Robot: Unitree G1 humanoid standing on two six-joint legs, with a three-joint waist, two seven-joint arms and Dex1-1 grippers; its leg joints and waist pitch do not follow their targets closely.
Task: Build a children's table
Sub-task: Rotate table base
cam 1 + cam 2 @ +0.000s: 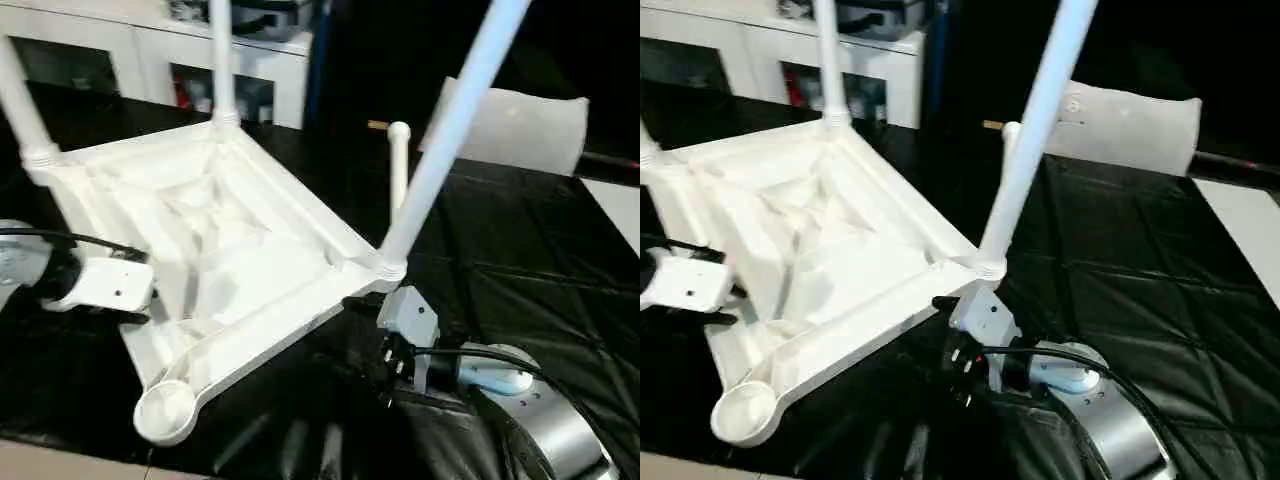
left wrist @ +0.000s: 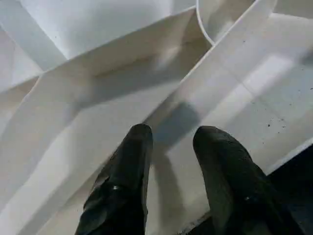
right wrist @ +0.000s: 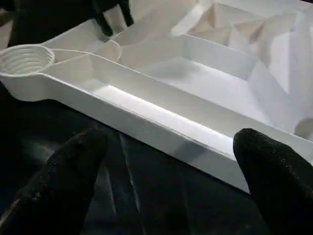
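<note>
Three legs stand in; the right hand (image 3: 166,171), wide open, should fetch the loose leg (image 1: 398,165) beyond it, while the left hand (image 2: 171,142), narrow and empty, steadies the tabletop (image 1: 230,250).

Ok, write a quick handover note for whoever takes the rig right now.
Left gripper: fingers apart over the tabletop's ribbed underside, gripping nothing.
Right gripper: wide open, empty, facing the near rim.
Tabletop lies upside down on the black cover.
Done: three legs stand in corner sockets.
Left: the near socket is empty; the fourth leg sits behind the tabletop.
</note>
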